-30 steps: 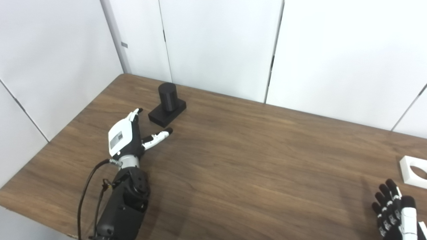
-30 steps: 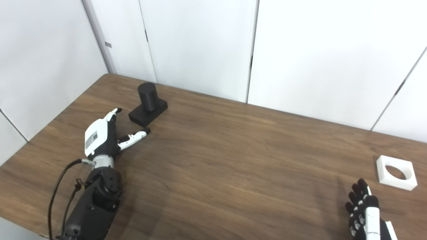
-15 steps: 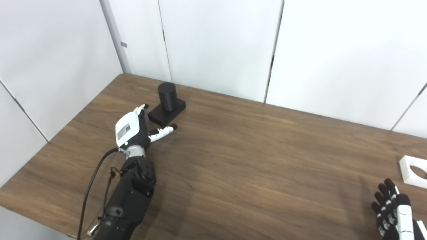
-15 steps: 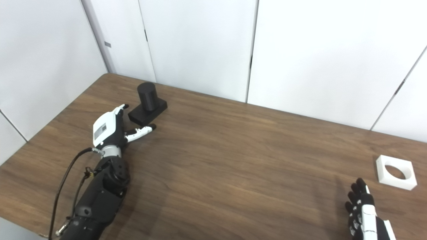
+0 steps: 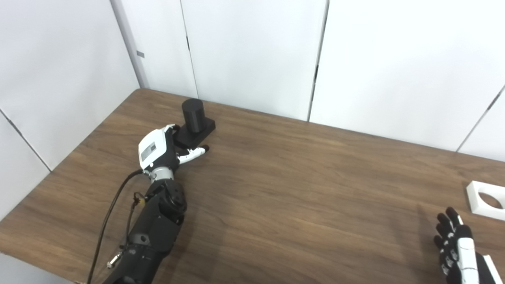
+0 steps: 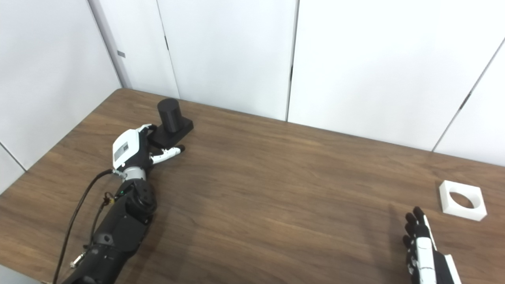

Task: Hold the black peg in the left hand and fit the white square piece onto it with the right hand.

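A: Is there room between the two pieces?
B: Plenty; the surface [image 6: 276,189] lies bare between the black peg [image 6: 169,115] far left and the white square piece [image 6: 461,200] far right.
A: Obstacles?
B: White wall panels [image 6: 355,67] close behind; the left robot hand [image 6: 132,148] crowds the peg's base, perhaps touching.

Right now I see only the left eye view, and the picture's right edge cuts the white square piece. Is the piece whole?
Observer: Yes. The right eye view shows the whole white square piece. It lies flat, and its round hole is complete.
Operator: Does the table continue past it on the right?
Observer: Yes. Bare wood of the table shows beyond the piece's right side.
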Robot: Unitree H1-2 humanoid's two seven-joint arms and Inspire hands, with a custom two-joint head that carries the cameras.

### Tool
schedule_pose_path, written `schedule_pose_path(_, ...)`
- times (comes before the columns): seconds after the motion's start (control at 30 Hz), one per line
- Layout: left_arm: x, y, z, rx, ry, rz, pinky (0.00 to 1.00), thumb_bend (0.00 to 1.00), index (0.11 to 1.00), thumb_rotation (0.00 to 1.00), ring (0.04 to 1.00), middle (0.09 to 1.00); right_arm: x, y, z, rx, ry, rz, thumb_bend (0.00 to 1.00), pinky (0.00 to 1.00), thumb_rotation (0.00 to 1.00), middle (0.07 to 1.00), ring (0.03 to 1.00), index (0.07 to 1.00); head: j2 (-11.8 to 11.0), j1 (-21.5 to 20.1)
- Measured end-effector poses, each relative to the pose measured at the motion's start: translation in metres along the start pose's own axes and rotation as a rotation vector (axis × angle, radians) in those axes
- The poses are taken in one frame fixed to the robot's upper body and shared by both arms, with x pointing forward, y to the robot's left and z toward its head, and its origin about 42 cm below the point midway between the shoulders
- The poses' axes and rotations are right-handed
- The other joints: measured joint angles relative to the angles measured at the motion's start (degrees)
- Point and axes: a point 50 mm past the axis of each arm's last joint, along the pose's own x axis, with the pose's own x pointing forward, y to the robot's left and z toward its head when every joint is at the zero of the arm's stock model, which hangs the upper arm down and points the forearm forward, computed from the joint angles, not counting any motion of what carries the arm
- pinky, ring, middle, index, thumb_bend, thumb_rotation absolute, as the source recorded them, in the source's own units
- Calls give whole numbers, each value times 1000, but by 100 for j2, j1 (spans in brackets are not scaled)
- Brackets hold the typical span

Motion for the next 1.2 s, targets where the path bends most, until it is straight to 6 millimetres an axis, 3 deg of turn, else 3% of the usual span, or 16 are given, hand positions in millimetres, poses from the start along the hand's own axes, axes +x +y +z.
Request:
schedule_pose_path(0.17, 7, -3, 0, 26, 1, 26, 875, 883, 680, 364, 864, 819, 0, 0, 0, 0, 0, 0, 606, 1000, 1000, 991, 1000, 1000, -9, -9)
schedule_pose_path(0.33, 10, -6, -1, 30, -3, 51, 875, 854, 564, 256, 841, 784, 0, 0, 0, 3, 0, 2, 610, 1000, 1000, 988, 1000, 1000, -26, -18)
schedule_pose_path(0.43, 12, -7, -3, 29, -8, 77, 872, 594, 496, 105, 831, 758, 0, 0, 0, 2, 0, 2, 601, 1000, 1000, 989, 1000, 1000, -35, -18)
schedule_pose_path(0.5, 13, -8, -5, 27, -13, 91, 864, 544, 485, 76, 830, 748, 0, 0, 0, 2, 0, 2, 593, 1000, 1000, 989, 1000, 1000, -35, -18)
schedule_pose_path(1.2, 12, -11, 0, 23, -44, 105, 815, 523, 480, 48, 798, 724, 0, 0, 0, 9, -1, 4, 559, 1000, 1000, 986, 1000, 1000, 9, -62)
